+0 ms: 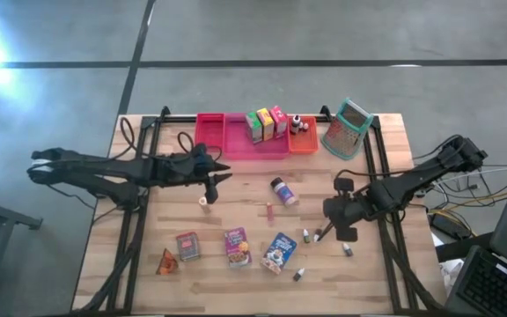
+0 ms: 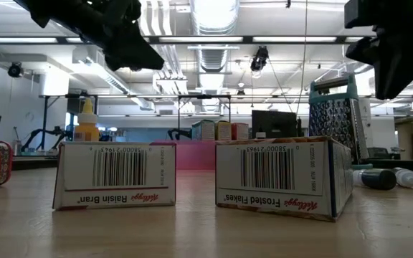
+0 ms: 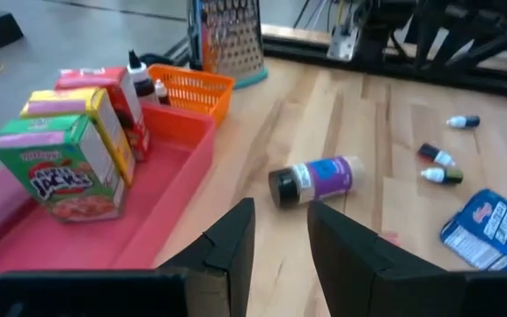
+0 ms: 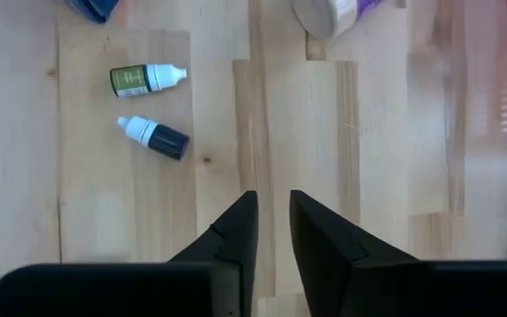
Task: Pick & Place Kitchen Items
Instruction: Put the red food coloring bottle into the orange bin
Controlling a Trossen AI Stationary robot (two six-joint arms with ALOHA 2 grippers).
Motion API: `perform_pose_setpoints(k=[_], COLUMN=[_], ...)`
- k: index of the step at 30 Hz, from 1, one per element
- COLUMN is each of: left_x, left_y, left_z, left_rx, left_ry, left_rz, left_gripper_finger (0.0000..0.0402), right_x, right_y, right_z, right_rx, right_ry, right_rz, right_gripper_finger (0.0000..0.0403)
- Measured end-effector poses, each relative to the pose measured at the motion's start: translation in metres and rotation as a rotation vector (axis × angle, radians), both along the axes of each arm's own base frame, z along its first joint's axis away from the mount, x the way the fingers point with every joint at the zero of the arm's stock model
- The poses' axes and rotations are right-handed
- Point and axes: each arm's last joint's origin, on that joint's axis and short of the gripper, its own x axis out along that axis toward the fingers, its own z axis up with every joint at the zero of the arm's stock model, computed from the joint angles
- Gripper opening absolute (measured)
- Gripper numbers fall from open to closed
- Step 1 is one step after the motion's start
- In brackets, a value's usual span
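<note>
Kitchen items partly sorted. Three small cartons, green carton [image 1: 254,126] among them, stand in the pink tray [image 1: 227,145] at the table's far edge; tiny bottles sit in the adjoining orange basket [image 1: 304,141]. A grater [image 1: 347,129] stands near the far right corner.

Loose on the table: purple-labelled jar [image 1: 282,190] on its side near the middle; red box [image 1: 187,246], purple box [image 1: 237,246] and blue box [image 1: 279,251] along the near edge; orange wedge [image 1: 166,261] beside the red box; dropper bottles [image 4: 150,107] near the right gripper.

Left gripper [image 3: 277,231] hovers near the tray's near rim, fingers a narrow gap apart, holding nothing. Right gripper [image 4: 272,220] hangs over bare wood on the right side, fingers slightly parted, empty.

Handling judgement: boxes look light, thin-walled card, so they crush if squeezed hard; take them across the narrow faces. Jar is smooth and round, likely to roll; grip across the body at mid-length. Dropper bottles are small, slick and easily flicked away; pinch across the barrel, not the cap.
</note>
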Motion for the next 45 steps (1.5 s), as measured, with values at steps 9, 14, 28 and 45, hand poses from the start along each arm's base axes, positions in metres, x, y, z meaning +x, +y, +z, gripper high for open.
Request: perform_pose_setpoints(k=[9, 14, 28, 45], left_x=[0.0, 0.0, 0.0, 0.0], left_y=[0.0, 0.0, 0.0, 0.0], left_z=[-0.001, -0.001, -0.002, -0.002], left_rx=[0.0, 0.0, 0.0, -0.012], left_ry=[0.008, 0.008, 0.016, 0.013], left_rz=[0.002, 0.003, 0.002, 0.007], left_gripper_finger=[0.0113, 0.0113, 0.0113, 0.0113], right_x=[0.023, 0.05, 0.074, 0.071], right_y=[0.012, 0.032, 0.081, 0.085], right_z=[-0.014, -0.018, -0.064, -0.077], right_rx=[-0.067, -0.099, -0.241, -0.278], right_ry=[0.11, 0.165, 0.488, 0.518], right_rz=[0.166, 0.294, 0.502, 0.558], right_gripper_finger=[0.0129, 0.0148, 0.0183, 0.0177])
